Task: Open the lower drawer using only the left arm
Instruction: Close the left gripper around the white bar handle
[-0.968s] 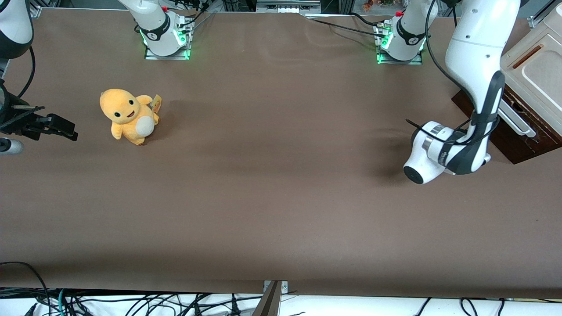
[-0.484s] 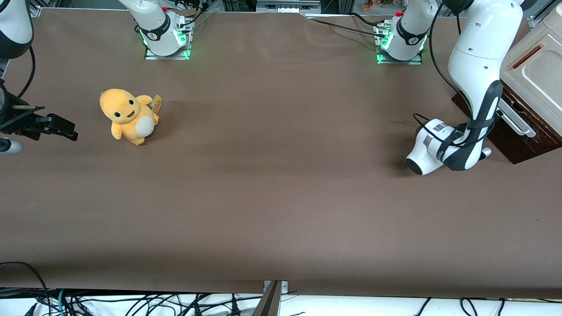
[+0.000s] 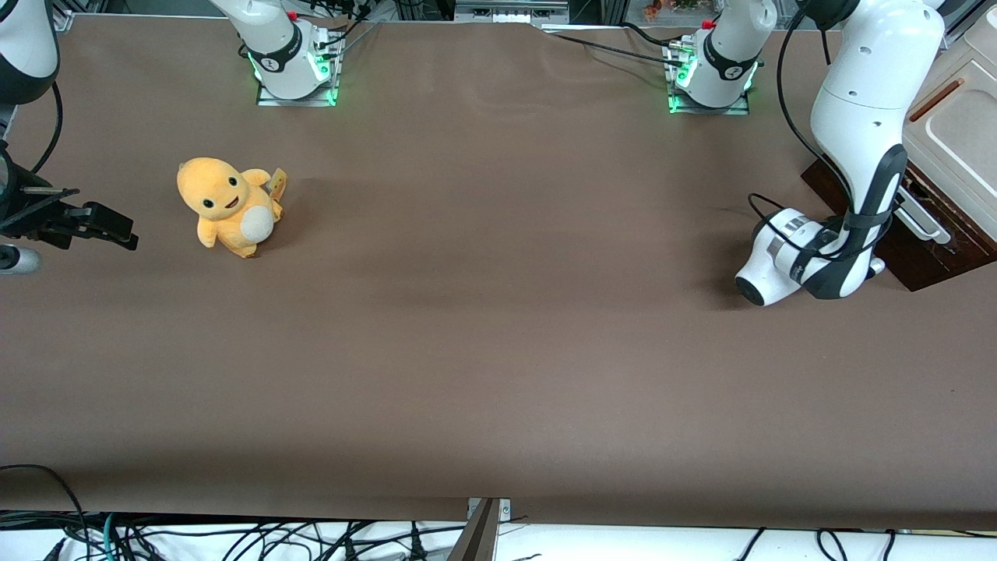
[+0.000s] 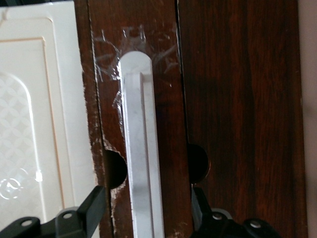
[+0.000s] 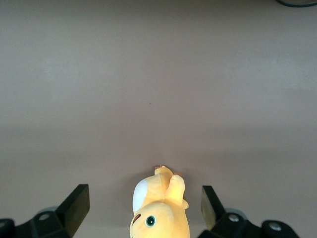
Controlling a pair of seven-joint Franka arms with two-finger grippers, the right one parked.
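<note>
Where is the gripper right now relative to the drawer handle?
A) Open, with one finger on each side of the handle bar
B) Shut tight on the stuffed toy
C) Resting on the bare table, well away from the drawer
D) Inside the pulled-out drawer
A: the wrist view shows the gripper open, its fingers flanking the white handle on the dark drawer front.
</note>
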